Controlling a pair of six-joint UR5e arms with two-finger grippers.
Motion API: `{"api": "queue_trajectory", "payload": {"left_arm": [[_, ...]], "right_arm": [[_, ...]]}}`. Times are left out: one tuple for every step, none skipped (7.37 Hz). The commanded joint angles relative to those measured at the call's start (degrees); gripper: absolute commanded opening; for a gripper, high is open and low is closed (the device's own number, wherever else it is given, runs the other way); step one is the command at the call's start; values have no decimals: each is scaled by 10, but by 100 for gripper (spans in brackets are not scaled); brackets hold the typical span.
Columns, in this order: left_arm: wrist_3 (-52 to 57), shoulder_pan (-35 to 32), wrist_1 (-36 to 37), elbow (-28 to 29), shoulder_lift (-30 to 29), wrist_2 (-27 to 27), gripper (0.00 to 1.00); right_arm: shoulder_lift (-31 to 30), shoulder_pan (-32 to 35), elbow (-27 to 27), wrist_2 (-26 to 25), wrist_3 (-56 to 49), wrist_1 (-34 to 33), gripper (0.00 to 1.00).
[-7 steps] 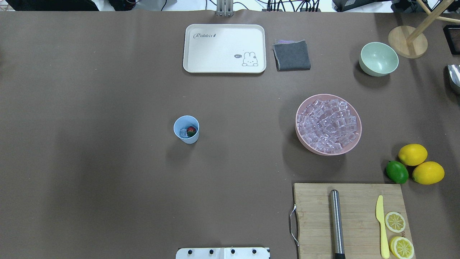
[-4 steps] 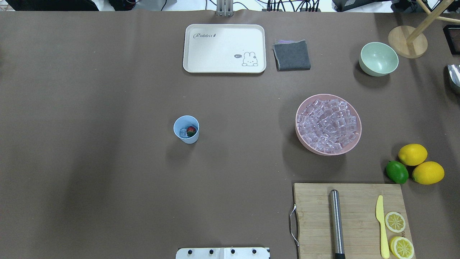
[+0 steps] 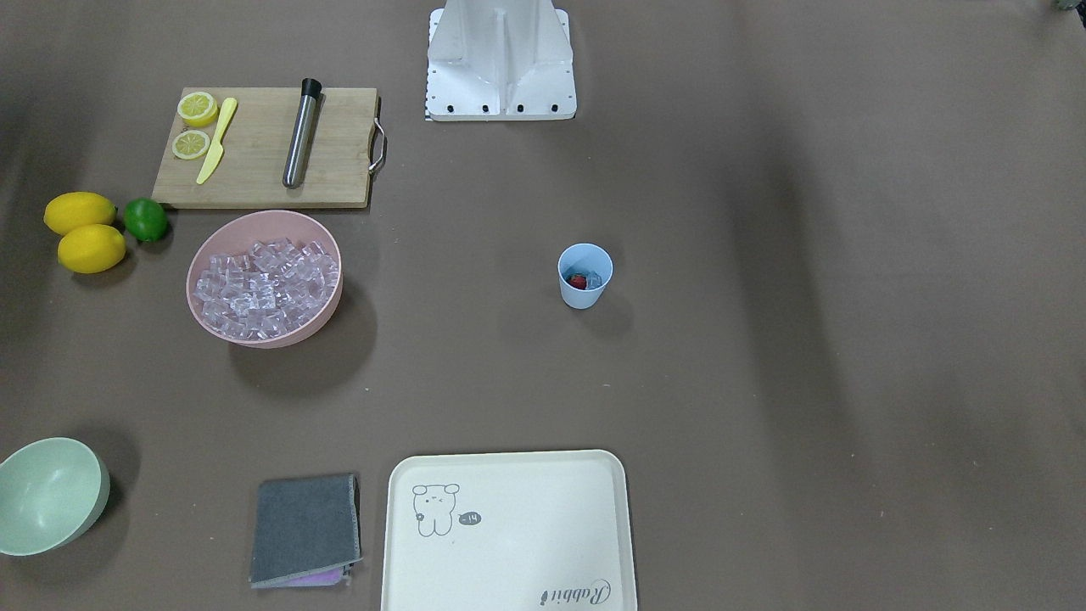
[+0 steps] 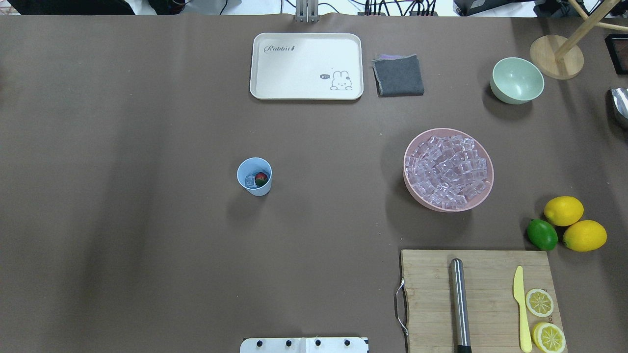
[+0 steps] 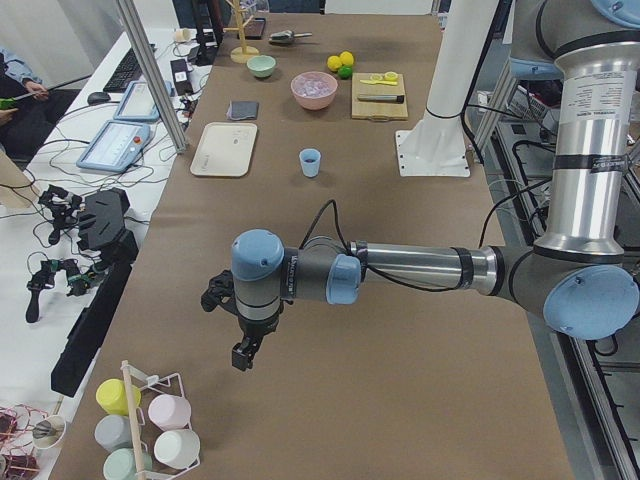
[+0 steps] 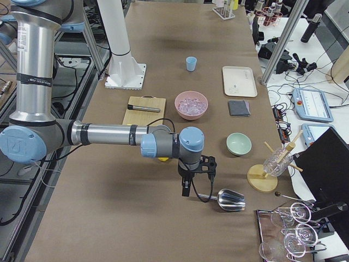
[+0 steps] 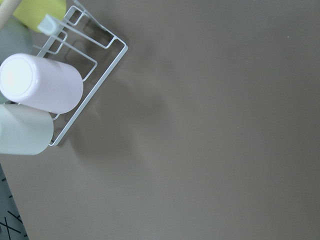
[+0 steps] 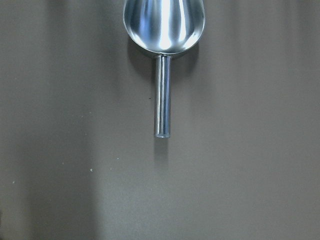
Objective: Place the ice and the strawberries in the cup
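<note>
While the left gripper hangs over the table's left end, near a wire rack of upturned cups at the corner on the operators' side, only the side view shows it. From there I cannot tell how far its fingers are parted, but they hold nothing. The cup stands upright well apart from it, near the middle of the table and a little left of centre. Inside the cup lie one ice cube and the strawberry, side by side. Further right, in the table's right half, the pink bowl holds a heap of ice. The right gripper hangs over the right end, far from cup and bowl. It is well above the handle of a metal scoop lying flat on the table. It is wide open.
</note>
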Motion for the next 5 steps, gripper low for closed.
{"api": "queue_trajectory", "payload": {"left_arm": [[0,0,-3,2,18,-2,99],[0,0,-4,8,25,-3,99],[0,0,-5,8,32,-3,99],[0,0,-5,11,35,-3,99],[0,0,-5,13,36,-3,99]], "right_arm": [[1,0,2,0,1,0,100],[-2,-1,4,1,1,1,100],[-2,-1,4,4,1,1,100],[-3,0,4,8,1,1,100],[-3,-1,4,9,1,0,100]]}}
